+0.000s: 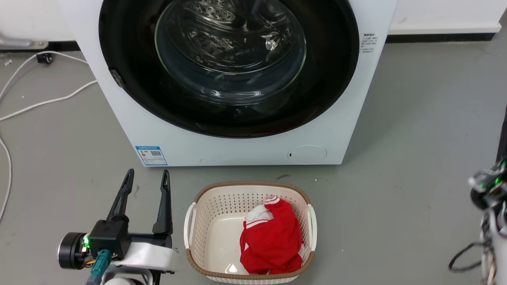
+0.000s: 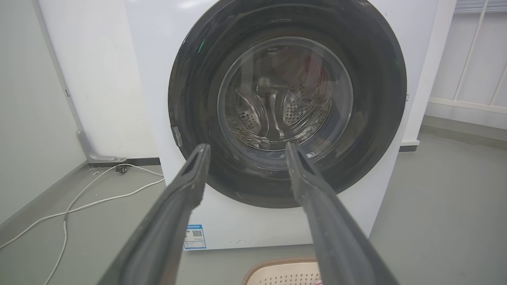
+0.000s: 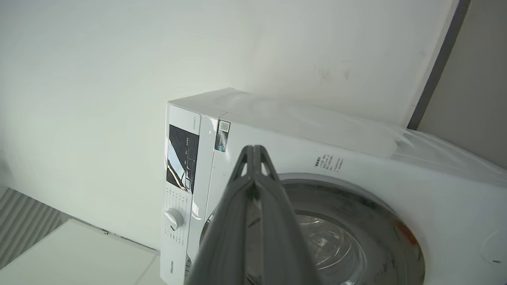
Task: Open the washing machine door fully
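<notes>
Sitting closed and flush in the white machine's front, the washing machine door (image 1: pixel 229 55) lying ahead of and above the left gripper (image 1: pixel 147 173). Pointing its spread, empty fingers at the door's lower half, well apart from it. Aiming the right gripper (image 3: pixel 253 148), fingers pressed together on nothing, toward the door's upper rim. Showing a small metal tab (image 2: pixel 177 135) on the door's left rim, catch or hinge not being clear; probably favouring the squarely facing left arm.
</notes>
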### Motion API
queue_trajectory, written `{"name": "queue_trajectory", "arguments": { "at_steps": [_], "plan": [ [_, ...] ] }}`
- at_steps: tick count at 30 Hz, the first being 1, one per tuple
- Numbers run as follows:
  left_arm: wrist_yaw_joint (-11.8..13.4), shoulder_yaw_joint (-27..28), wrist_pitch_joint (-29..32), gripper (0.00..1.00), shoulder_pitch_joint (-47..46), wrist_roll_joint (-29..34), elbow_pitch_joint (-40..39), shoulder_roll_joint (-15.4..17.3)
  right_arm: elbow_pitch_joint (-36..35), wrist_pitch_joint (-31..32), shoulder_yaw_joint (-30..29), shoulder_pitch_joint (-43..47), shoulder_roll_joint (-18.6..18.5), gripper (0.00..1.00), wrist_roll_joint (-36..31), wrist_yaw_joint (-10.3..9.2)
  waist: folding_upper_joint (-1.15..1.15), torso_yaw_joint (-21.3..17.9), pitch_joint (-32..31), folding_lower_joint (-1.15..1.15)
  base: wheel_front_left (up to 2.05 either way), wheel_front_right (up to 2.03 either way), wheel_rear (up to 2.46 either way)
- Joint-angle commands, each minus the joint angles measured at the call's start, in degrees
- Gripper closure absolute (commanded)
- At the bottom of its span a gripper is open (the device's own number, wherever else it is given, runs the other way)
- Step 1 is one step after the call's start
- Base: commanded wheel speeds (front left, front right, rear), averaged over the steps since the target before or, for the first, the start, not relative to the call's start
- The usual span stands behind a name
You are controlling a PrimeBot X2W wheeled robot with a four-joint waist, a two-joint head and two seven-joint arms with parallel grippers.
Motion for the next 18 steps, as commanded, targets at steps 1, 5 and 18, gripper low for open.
{"name": "queue_trajectory", "arguments": {
  "at_steps": [1, 5, 18],
  "plan": [
    [-0.2, 0.1, -0.1, 0.00, -1.2, 0.1, -0.3, 0.0, 1.9, 1.5, -0.7, -3.5, -1.3, 1.00, 1.1, 0.00, 0.00, 0.0, 0.9, 0.00, 0.00, 0.00, 0.00],
    [-0.4, 0.4, -0.1, 0.00, -2.6, 0.3, -0.9, -0.1, 10.1, 6.8, -1.5, -13.9, -5.4, 1.00, 3.3, 0.00, 0.00, 0.3, 3.1, 0.00, 0.00, 0.00, 0.00],
    [-1.1, 0.0, -0.1, 0.00, -7.6, 1.0, -3.3, -0.2, 32.8, 21.0, 5.3, -43.2, -13.7, 1.00, -4.3, 0.00, 0.00, 0.8, 11.7, 0.00, 0.00, 0.00, 0.00]
  ]
}}
